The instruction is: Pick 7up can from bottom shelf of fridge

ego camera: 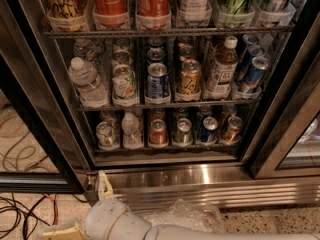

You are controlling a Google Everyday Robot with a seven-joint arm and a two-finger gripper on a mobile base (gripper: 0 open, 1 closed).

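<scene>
The fridge [165, 176] stands open ahead, with wire racks above a steel base. On the bottom shelf [165, 147] is one row: a silver can [106, 134] at the far left, then a small bottle [132, 131], a red can [158, 132], a greenish can [182, 131], a blue can [207, 130] and a brown can [231, 129]. My gripper [82, 207] is at the bottom left of the view, below the steel base and well short of the shelf. Its cream fingers [103, 183] are spread, open and empty.
The black door frame [50, 134] stands at the left and another [285, 129] at the right. The louvred steel grille [215, 191] is below the shelf. Cables [20, 209] lie on the floor at the left. A crumpled clear plastic bag [185, 215] lies beside my arm.
</scene>
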